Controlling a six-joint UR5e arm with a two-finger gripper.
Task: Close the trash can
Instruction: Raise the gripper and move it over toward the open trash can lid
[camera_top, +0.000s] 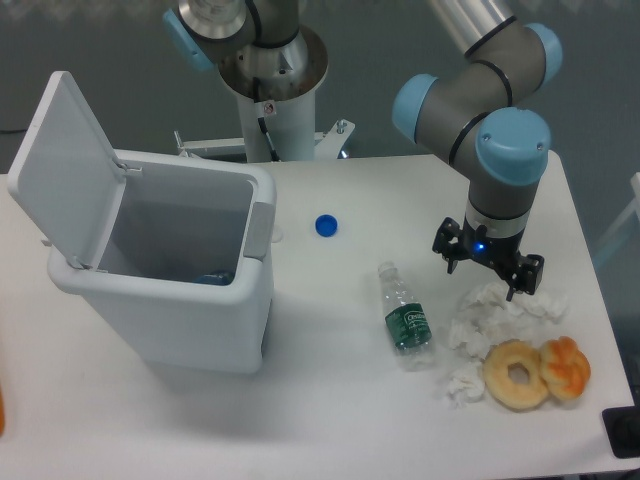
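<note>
Fingers (451, 246) spread open above crumpled tissues (490, 305) on the white table (330, 400), bottle (404, 318) and open trash can (170, 270) leftward.

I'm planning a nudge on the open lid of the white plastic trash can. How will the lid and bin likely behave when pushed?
The flat white lid stands raised on the left edge of the white rectangular plastic trash can, so it will probably swing shut about its hinge with a light push. The bin looks nearly empty, so likely light; it may slide on the smooth white table rather than tip.
</note>
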